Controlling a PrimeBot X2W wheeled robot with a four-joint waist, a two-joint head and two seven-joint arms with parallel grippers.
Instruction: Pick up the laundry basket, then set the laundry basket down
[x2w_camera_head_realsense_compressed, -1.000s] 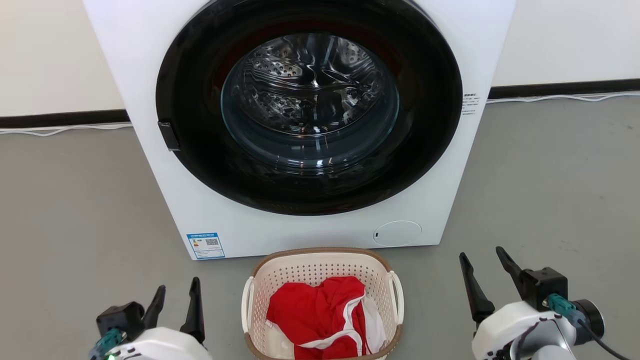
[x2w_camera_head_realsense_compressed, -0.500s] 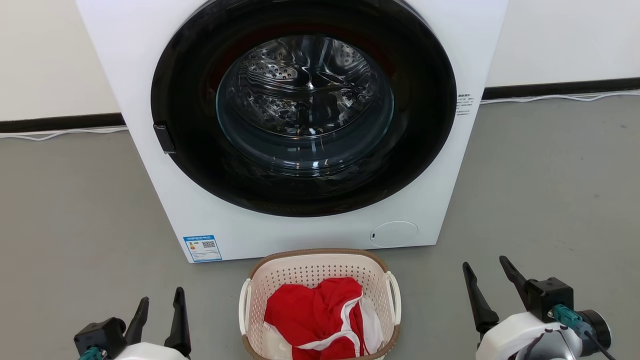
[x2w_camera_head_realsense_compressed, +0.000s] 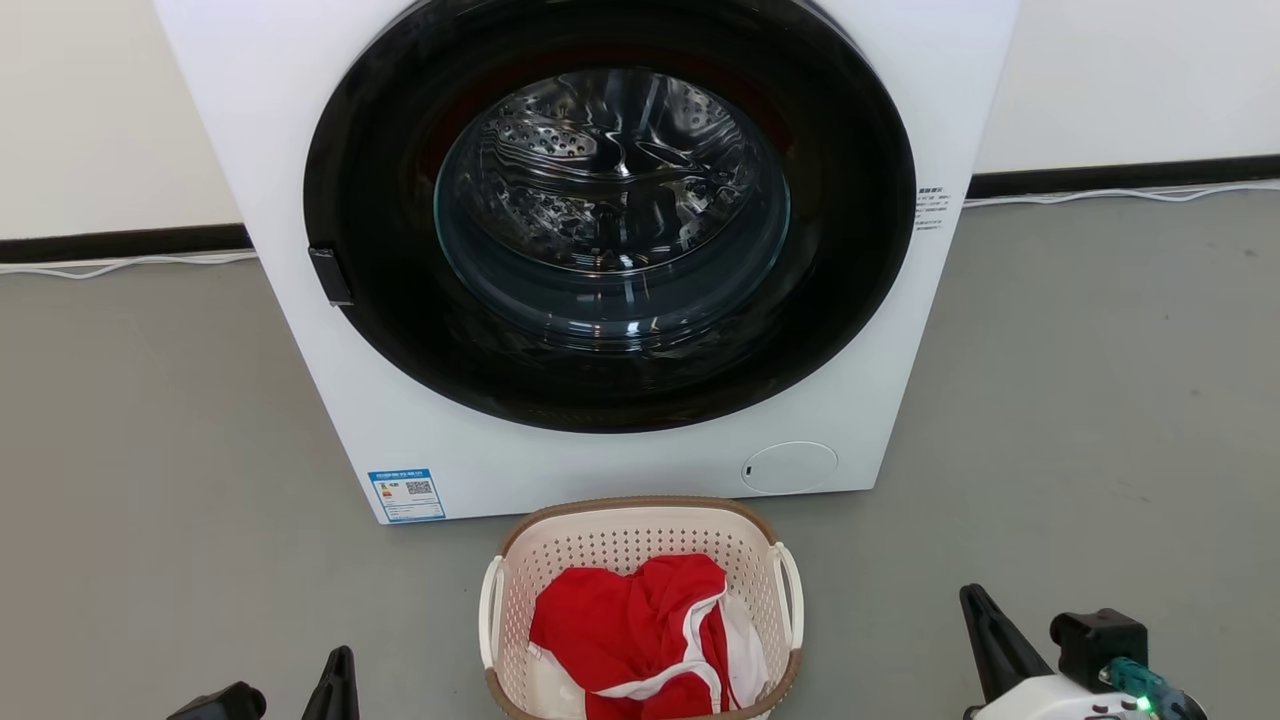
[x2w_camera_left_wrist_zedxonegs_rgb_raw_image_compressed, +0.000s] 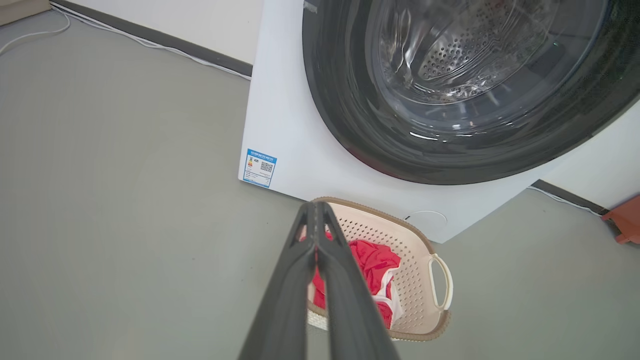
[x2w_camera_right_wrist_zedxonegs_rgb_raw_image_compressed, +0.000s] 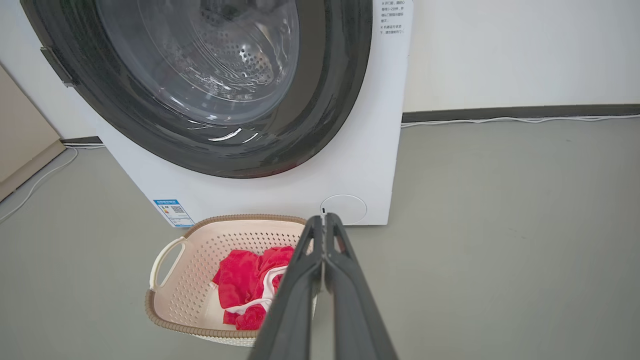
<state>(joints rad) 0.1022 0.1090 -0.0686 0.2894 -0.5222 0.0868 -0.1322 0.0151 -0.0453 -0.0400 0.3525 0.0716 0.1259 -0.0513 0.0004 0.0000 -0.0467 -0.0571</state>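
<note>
The laundry basket (x2w_camera_head_realsense_compressed: 620, 540) is cream with a brown rim and white loop handles. It stands on the grey floor just in front of the washing machine, with a red and white garment (x2w_camera_head_realsense_compressed: 630, 620) inside. My left gripper (x2w_camera_head_realsense_compressed: 341, 668) sits low at the bottom edge, left of the basket and apart from it. Its fingers are pressed together with nothing between them in the left wrist view, where the gripper (x2w_camera_left_wrist_zedxonegs_rgb_raw_image_compressed: 315, 212) overlaps the basket (x2w_camera_left_wrist_zedxonegs_rgb_raw_image_compressed: 415, 260). My right gripper (x2w_camera_head_realsense_compressed: 975, 608) is off to the basket's right, also shut and empty (x2w_camera_right_wrist_zedxonegs_rgb_raw_image_compressed: 323, 222), clear of the basket (x2w_camera_right_wrist_zedxonegs_rgb_raw_image_compressed: 200, 260).
A big white washing machine (x2w_camera_head_realsense_compressed: 600, 470) with a round dark glass door (x2w_camera_head_realsense_compressed: 610, 210) stands right behind the basket. White cables (x2w_camera_head_realsense_compressed: 1100, 195) run along the dark baseboard. An orange-red object (x2w_camera_left_wrist_zedxonegs_rgb_raw_image_compressed: 622, 225) lies at the far right on the floor. A beige panel (x2w_camera_right_wrist_zedxonegs_rgb_raw_image_compressed: 20, 130) stands left of the machine.
Both grippers have gone from open to shut and have dropped lower toward the head view's bottom edge. The basket has stayed where it was.
</note>
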